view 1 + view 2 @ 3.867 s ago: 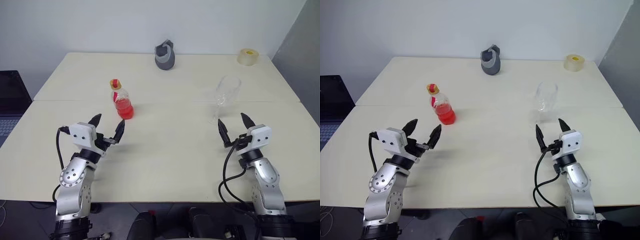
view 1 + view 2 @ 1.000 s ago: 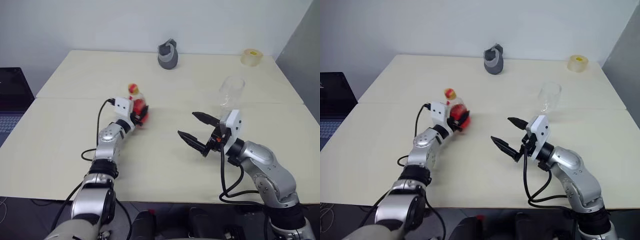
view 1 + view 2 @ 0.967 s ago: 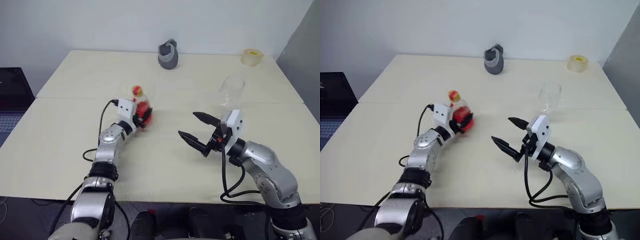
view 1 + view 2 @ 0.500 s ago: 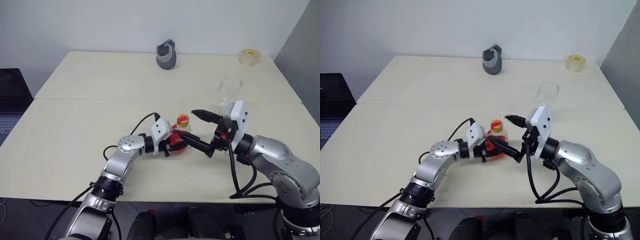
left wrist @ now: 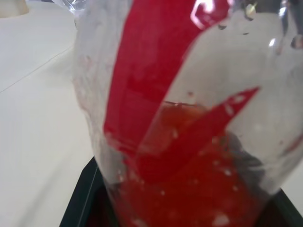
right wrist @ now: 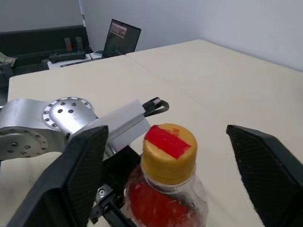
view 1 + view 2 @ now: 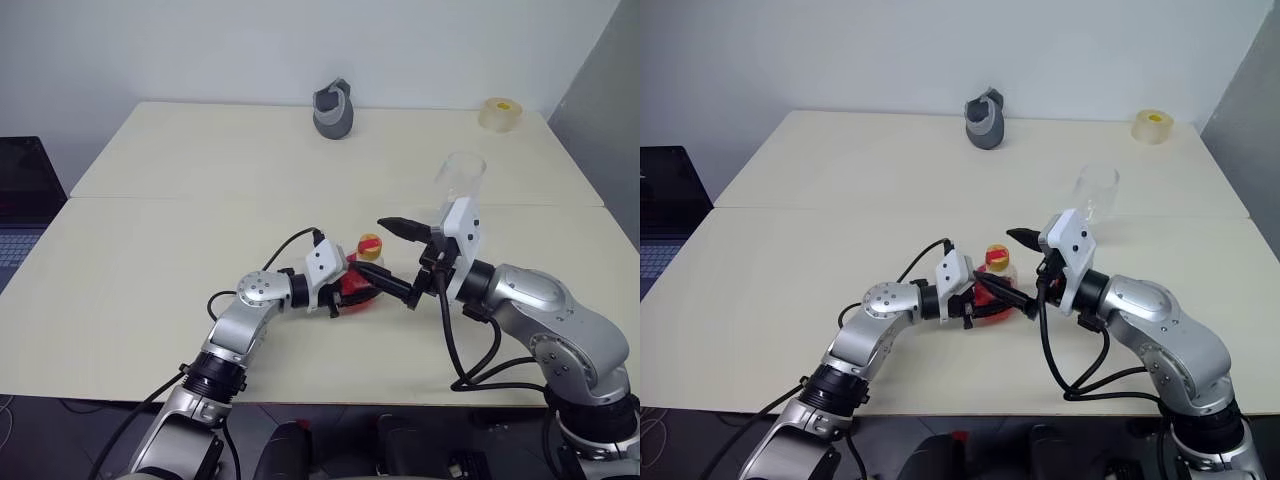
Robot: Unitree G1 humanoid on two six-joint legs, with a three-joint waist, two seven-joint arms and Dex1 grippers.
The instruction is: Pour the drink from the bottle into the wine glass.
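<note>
Left claw [image 7: 352, 290] grips the bottle [image 7: 362, 280] upright at the desk's [image 7: 150, 250] near middle; right claw [image 7: 398, 262] straddles its cap [image 6: 169, 152], spread wide.

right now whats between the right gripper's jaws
The bottle's yellow cap, upright and still on: the right wrist view shows it between the two black fingers with a gap on each side. The left gripper holds the bottle lower down.

Bright even light, soft shadows, left wrist view blurred close-up
</note>
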